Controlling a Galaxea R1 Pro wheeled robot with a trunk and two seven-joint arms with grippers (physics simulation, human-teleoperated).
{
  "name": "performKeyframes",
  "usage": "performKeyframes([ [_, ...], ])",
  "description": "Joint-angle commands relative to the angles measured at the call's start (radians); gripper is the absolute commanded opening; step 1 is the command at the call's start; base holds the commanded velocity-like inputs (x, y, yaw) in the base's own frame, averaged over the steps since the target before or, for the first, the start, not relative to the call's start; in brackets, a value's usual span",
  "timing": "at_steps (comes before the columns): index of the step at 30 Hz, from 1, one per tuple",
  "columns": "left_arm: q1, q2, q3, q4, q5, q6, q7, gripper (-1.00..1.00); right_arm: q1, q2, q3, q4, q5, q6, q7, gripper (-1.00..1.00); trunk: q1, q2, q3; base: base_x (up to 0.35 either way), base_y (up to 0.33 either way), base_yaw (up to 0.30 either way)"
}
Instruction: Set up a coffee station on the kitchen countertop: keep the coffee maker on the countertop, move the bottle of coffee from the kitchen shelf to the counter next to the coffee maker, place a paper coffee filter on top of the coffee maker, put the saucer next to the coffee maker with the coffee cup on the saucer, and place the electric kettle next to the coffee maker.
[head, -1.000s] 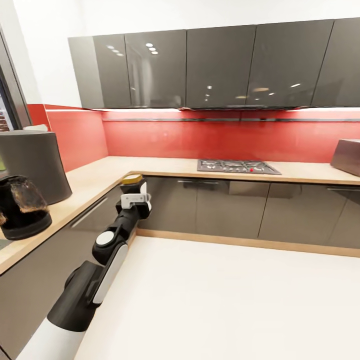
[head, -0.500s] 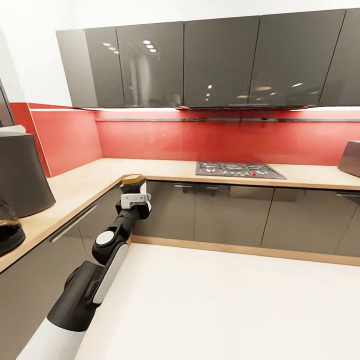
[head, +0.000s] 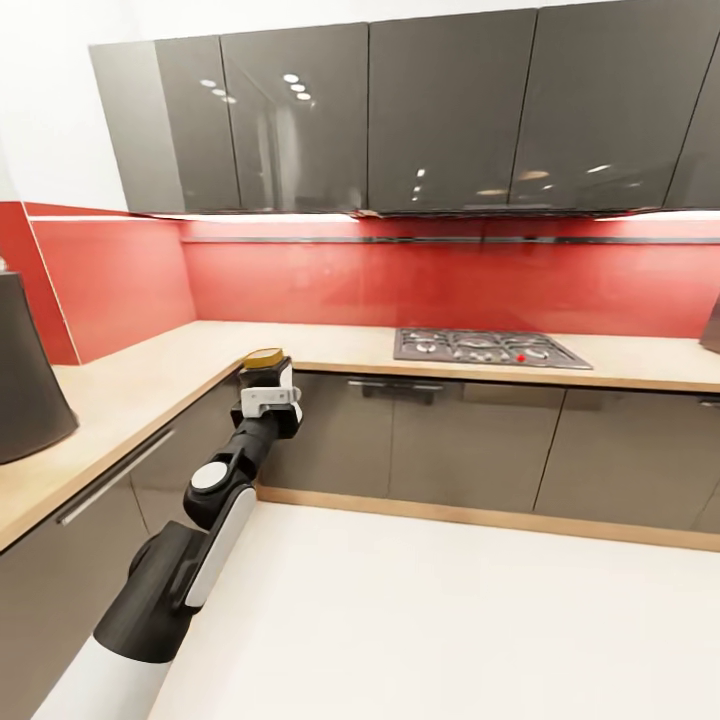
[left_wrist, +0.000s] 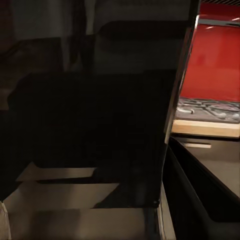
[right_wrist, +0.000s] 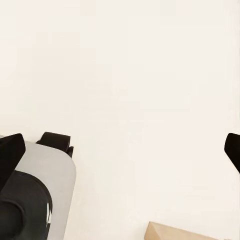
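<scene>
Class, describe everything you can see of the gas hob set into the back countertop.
The gas hob is a flat grey rectangular unit lying level in the wooden countertop, below the red backsplash. Dark grates cover its burners, and a small red spot shows near its front edge. Nothing rests on it. The left wrist view catches part of it.

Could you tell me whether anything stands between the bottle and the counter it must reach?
Nothing visible does. The bottle, held in the left tool, hangs just beside the counter edge. A dark cylinder stands farther along that counter, at the left.
</scene>
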Motion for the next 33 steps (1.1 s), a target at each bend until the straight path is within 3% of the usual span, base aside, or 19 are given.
performKeyframes([
  [1,-0.001,0.001,-0.003,-0.002,0.007,0.004,0.009,-1.00,0.000,0.000,0.002,-0.002,0.004,-0.001,0.000,1.00,0.001,0.000,-0.001,0.328,0.000,0.000],
  [14,-0.001,0.002,0.000,-0.002,0.007,0.002,0.009,-1.00,0.000,0.000,0.002,-0.002,0.004,-0.001,-0.002,1.00,0.001,0.000,-0.001,0.326,-0.031,0.028],
  [22,-0.001,0.002,0.002,-0.002,0.007,0.000,0.009,-1.00,0.000,0.001,0.002,-0.002,0.004,-0.001,-0.002,1.00,0.001,0.000,-0.001,0.070,-0.016,0.251],
  [33,-0.001,0.002,0.003,-0.002,0.007,-0.001,0.010,-1.00,0.000,0.000,0.000,0.001,0.038,0.003,0.000,1.00,0.001,0.000,-0.001,0.206,-0.165,0.027],
])
